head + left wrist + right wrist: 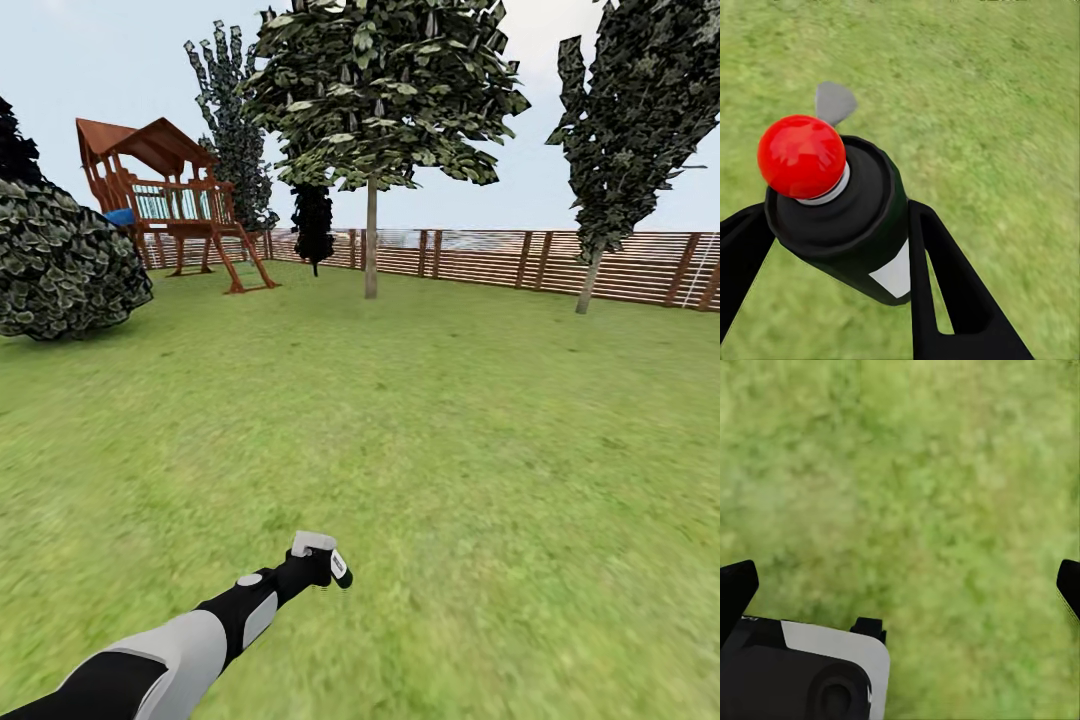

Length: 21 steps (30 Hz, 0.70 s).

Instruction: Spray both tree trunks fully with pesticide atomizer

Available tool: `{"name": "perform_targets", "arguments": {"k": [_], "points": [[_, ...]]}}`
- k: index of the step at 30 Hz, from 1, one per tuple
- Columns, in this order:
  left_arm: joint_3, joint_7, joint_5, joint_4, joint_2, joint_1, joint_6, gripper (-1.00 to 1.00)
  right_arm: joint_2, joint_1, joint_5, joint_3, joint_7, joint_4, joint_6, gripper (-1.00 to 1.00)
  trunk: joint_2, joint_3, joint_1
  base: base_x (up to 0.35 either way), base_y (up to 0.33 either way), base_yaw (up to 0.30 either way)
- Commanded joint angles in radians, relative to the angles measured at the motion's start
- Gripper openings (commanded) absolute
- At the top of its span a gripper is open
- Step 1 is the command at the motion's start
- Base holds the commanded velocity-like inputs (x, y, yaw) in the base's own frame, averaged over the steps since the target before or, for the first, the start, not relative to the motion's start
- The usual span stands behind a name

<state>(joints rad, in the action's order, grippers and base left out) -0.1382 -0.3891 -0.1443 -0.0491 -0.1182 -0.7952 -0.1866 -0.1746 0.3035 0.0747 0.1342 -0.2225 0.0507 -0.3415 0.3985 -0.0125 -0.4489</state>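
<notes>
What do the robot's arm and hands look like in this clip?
The left arm is rounded, with glossy black segments and pale grey-white shell panels, narrowing to a black wrist with a small grey cap. The left hand has two flat, tapering black fingers. The right hand shows black fingertips and a black housing with a light grey panel. No cables visible.

A red-brown wooden play tower [165, 195] with a peaked roof stands near the lawn's far left corner, just before the fence. A dense dark bush [60, 260] sits at the lawn's left edge, and a narrow dark cypress [235, 125] rises behind the tower.
</notes>
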Motion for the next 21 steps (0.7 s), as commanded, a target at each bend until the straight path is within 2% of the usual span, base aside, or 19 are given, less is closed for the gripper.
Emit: {"name": "perform_targets", "arguments": {"k": [1,21], "points": [[-0.008,-0.002,-0.011,0.002,0.0,-0.001,-0.004,-1.0,0.0,0.002,0.008,0.007,-0.005,0.004,-0.007,1.0,0.001,-0.001,-0.001,0.35,0.0,0.0],[-0.008,-0.002,-0.011,0.002,0.0,-0.001,-0.004,-1.0,0.0,0.002,0.008,0.007,-0.005,0.005,-0.007,1.0,0.001,-0.001,-0.001,0.35,0.0,0.0]]}}
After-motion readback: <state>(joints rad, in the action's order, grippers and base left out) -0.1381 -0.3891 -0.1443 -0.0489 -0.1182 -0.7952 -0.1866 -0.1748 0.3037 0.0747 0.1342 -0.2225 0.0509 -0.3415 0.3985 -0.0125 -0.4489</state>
